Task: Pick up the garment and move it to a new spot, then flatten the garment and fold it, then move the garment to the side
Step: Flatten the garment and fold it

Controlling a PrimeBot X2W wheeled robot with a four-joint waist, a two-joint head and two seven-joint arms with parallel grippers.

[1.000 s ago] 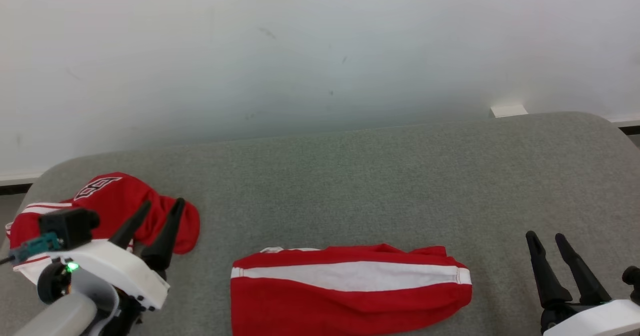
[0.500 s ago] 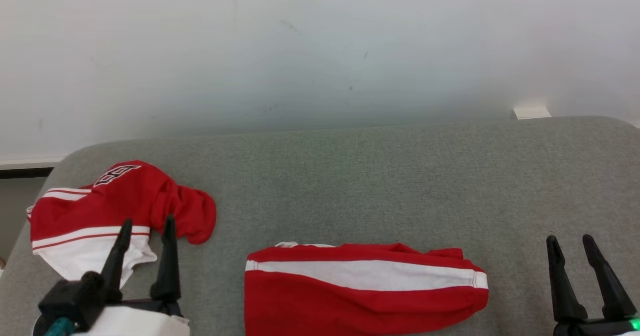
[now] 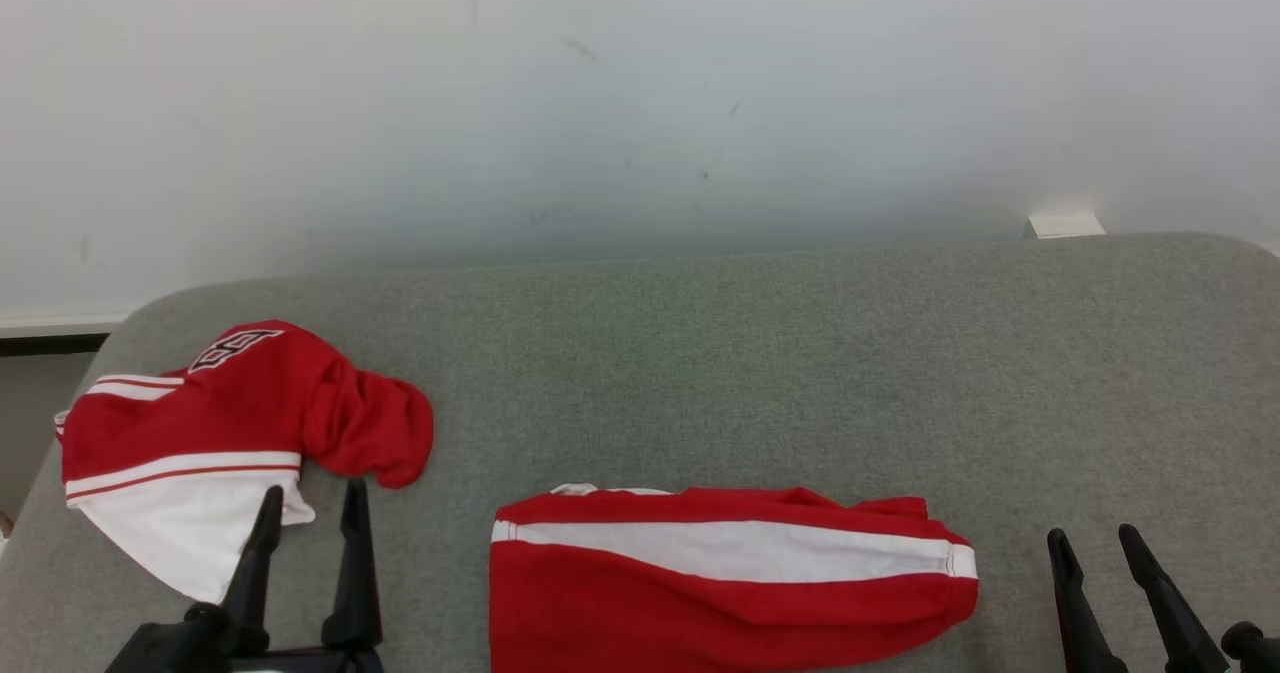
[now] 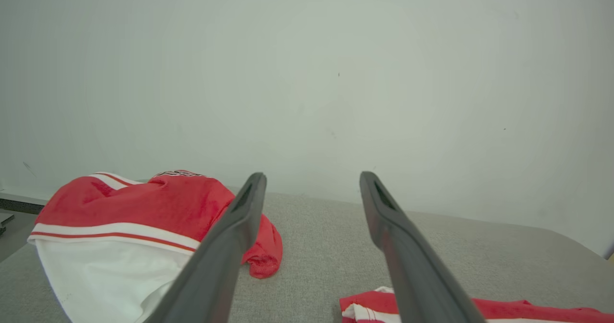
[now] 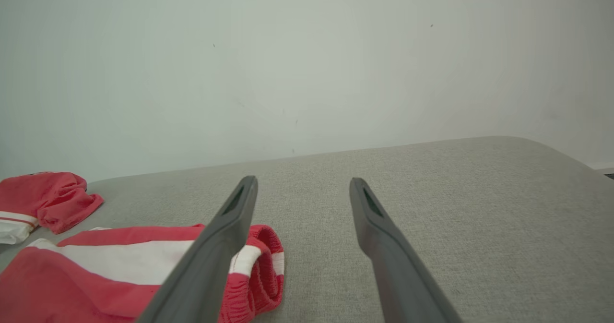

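Low at near edge, fingers apart, holding nothing: left gripper (image 3: 313, 490), tips just beside crumpled garment (image 3: 230, 403); right gripper (image 3: 1092, 533) far right. Between the 2, folded garment (image 3: 720, 598) flat on grey table (image 3: 800, 353).

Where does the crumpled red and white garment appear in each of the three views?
Head view: the crumpled garment lies at the left on the grey surface.
Left wrist view: the garment is at the lower left.
Right wrist view: the garment is at the far left edge.
Shared landmark: the folded striped garment, lower right of it in all views.
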